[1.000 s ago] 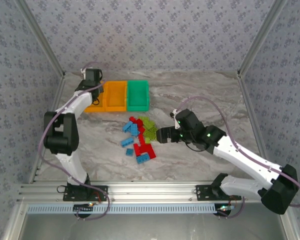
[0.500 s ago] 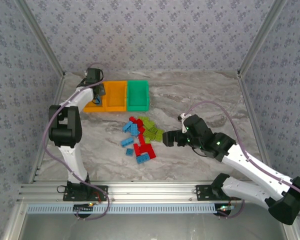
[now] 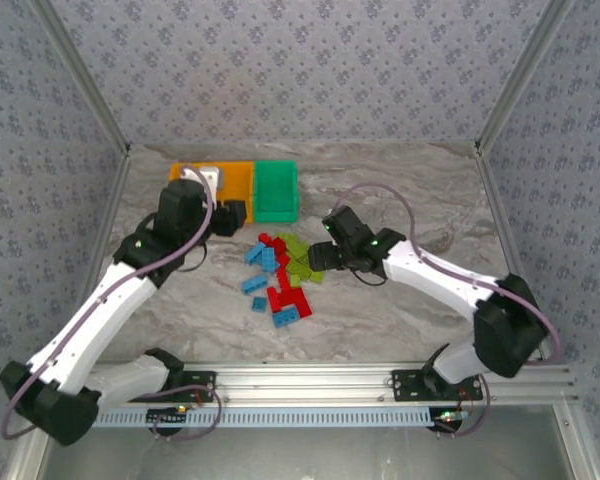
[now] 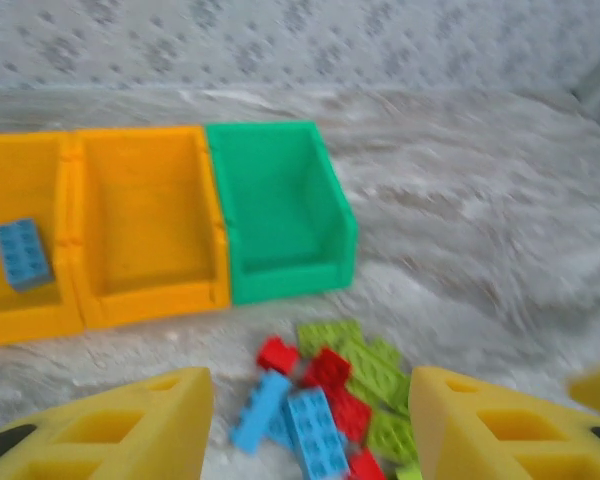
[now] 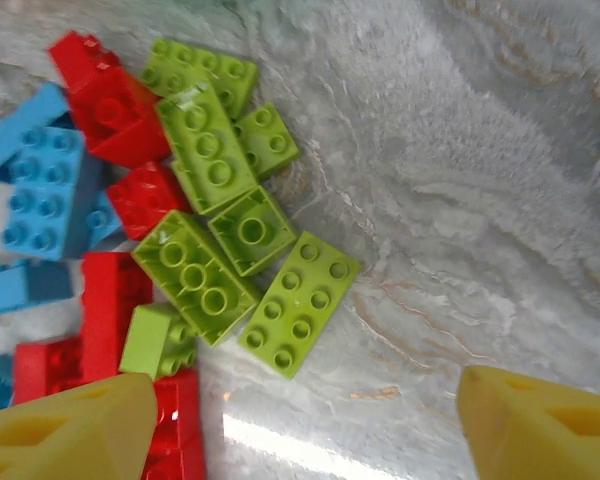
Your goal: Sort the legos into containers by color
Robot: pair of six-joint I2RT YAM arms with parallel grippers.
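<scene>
The legos lie in a loose pile (image 3: 280,272) at mid-table: light blue on the left, red in the middle, lime green on the right. The containers stand in a row behind it: two orange-yellow bins (image 3: 236,181) and a green bin (image 3: 276,190). One light blue brick (image 4: 22,252) lies in the leftmost orange bin (image 4: 20,300); the middle orange bin (image 4: 145,280) and green bin (image 4: 280,275) look bare. My left gripper (image 3: 230,215) hovers open between bins and pile, nothing between its fingers (image 4: 110,430). My right gripper (image 3: 315,258) is open low over the lime bricks (image 5: 300,300).
The marbled tabletop (image 3: 420,200) is bare to the right of the pile and bins. Patterned walls and metal frame posts (image 3: 505,95) close in the back and sides. My left arm's body (image 3: 180,215) covers part of the leftmost bin from above.
My left gripper has pulled back from above the leftmost orange bin toward the pile and opened. My right gripper has swung in closer over the lime bricks, its jaws narrowing a little.
</scene>
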